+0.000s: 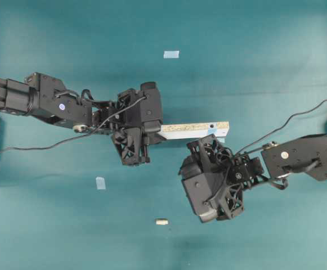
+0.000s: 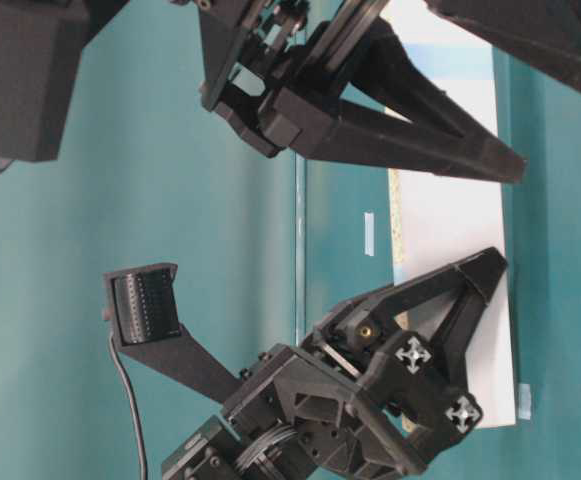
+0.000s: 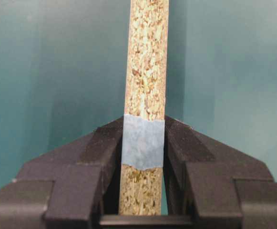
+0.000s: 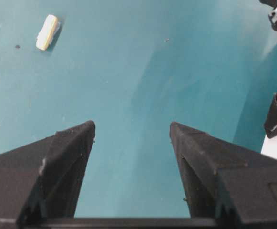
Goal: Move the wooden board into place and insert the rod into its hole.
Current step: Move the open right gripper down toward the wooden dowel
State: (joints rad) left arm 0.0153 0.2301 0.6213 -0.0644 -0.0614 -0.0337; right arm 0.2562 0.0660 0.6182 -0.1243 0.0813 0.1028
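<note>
Tape squares (image 1: 171,54) well apart from rod (image 1: 161,221)

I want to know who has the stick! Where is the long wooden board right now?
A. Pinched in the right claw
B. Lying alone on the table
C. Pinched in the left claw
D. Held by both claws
C. The left claw is shut on the wooden board, gripping it at a blue tape patch, while the right claw hangs open with nothing in it, and the little peg lies on the table.
</note>
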